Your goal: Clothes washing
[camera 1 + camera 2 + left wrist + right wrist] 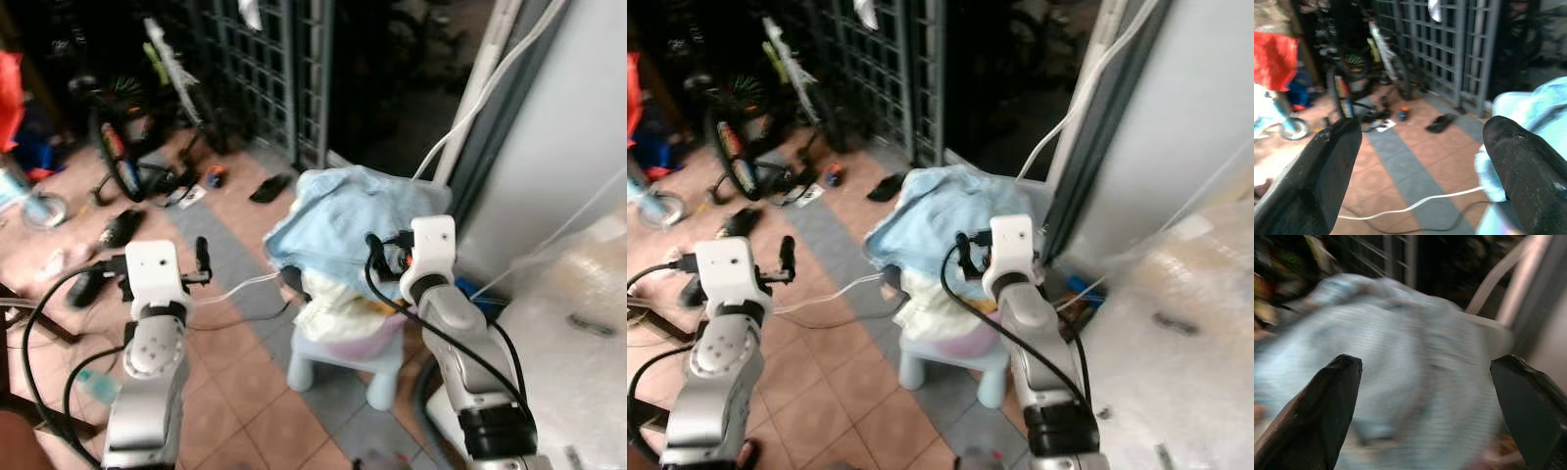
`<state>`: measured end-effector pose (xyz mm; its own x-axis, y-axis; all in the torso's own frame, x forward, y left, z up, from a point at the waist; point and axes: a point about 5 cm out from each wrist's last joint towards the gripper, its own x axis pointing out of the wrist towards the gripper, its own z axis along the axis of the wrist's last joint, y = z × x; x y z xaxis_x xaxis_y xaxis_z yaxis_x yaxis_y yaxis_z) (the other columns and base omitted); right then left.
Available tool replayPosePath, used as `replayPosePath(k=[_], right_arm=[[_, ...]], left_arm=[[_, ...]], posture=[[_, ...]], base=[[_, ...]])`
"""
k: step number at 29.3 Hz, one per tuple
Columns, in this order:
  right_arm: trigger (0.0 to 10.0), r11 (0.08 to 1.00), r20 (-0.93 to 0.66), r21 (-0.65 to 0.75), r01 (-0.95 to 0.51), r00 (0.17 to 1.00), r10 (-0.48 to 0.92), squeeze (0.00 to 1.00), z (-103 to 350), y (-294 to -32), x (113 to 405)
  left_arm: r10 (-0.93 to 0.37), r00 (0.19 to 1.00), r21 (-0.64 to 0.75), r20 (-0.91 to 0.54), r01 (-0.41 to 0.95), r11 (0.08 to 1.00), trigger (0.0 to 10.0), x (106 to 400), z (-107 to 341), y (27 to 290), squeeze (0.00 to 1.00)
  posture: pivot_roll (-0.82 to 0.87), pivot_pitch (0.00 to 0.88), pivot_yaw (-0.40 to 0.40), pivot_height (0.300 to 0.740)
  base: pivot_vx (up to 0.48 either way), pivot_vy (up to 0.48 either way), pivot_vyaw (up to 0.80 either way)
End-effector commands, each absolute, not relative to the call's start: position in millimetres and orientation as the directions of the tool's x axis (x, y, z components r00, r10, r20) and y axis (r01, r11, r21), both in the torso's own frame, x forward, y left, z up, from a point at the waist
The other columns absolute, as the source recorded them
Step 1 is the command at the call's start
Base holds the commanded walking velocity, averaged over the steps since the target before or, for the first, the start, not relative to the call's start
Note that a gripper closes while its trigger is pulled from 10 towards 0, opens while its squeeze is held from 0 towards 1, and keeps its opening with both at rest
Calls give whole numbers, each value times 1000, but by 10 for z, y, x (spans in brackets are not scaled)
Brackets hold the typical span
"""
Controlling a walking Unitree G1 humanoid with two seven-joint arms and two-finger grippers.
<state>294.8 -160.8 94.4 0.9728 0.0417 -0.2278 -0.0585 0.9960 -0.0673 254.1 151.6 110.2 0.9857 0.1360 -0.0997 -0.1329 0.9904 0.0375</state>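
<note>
Pale blue cloth [338, 220] lay heaped with cream and pink laundry [338, 313] on a small light-blue plastic stool [343, 357] at the centre of the frame, on a floor of terracotta and grey tiles [245, 392]. The pile probably sat there as a ready stack, raised off the floor for easy reach.

The right gripper [1425, 396] pointed straight at the blue cloth from close by, its two black fingers [1327, 401] spread wide, apparently lined up for a first grab; nothing was held between them. The left gripper [1420, 166] hovered at the centre-left of the frame over bare tile, fingers likewise well apart and empty, aimed past the stool's near edge toward a dark metal grille [1449, 44].

The room for moving was uneven. At the right of the frame a grey wall [578, 127] and a sheet of clear plastic wrap [578, 323] crowded the right arm. White cables [240, 287] trailed across the tiles just beside the stool. At the upper left stood a bicycle [127, 147], with dark slippers [269, 186] scattered near it. The cloth overhung the stool's edges, so a tug might drag the whole heap.
</note>
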Motion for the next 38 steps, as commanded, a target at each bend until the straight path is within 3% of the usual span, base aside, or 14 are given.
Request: replayPosePath(k=[1,14,15,16,17,22,38], right_arm=[[10000,995,-217,-52,-90,973,77,0,971,-1471,2975],[10000,987,-384,-82,-135,919,94,0,710,-1441,3000],[1608,988,-389,-88,-127,918,83,0,709,-1445,3048],[1608,988,-391,-89,-124,917,80,0,707,-1446,3065],[0,988,-391,-94,-121,917,75,0,709,-1452,3079],[0,993,-445,-97,-60,895,10,0,664,-1487,3184],[0,999,-642,17,-30,766,34,0,377,-1404,3112]], left_arm=[[175,978,65,-110,-169,983,10000,2530,1089,1661,0],[209,968,61,-138,-202,978,10000,2496,1055,1678,0],[203,969,62,-142,-196,979,10000,2480,1059,1669,0],[202,969,64,-142,-195,979,10000,2475,1060,1666,0],[201,969,64,-142,-194,979,10000,2469,1064,1662,0],[206,967,69,-152,-197,978,10000,2421,1075,1682,0],[230,956,62,-182,-222,973,10000,2326,1047,1710,0]], posture=[[5,0,44,740],[33,11,29,740],[47,17,25,740],[47,17,25,740],[61,23,21,740],[86,43,9,740],[120,44,-37,740]], base=[[454,0,0],[117,0,0],[0,0,0],[0,0,0],[0,0,0],[0,0,0],[0,0,0]])
